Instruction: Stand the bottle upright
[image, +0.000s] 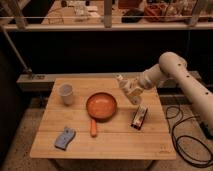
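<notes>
The small whitish bottle is over the back of the wooden table, right of the orange pan. It leans with its narrow top up and to the left. My gripper reaches in from the right on the white arm and is shut on the bottle's lower part. I cannot tell whether the bottle's base touches the table.
An orange frying pan lies mid-table with its handle toward the front. A white cup stands at the back left. A flat dark packet lies right of the pan. A blue sponge lies front left. A cable runs along the floor at right.
</notes>
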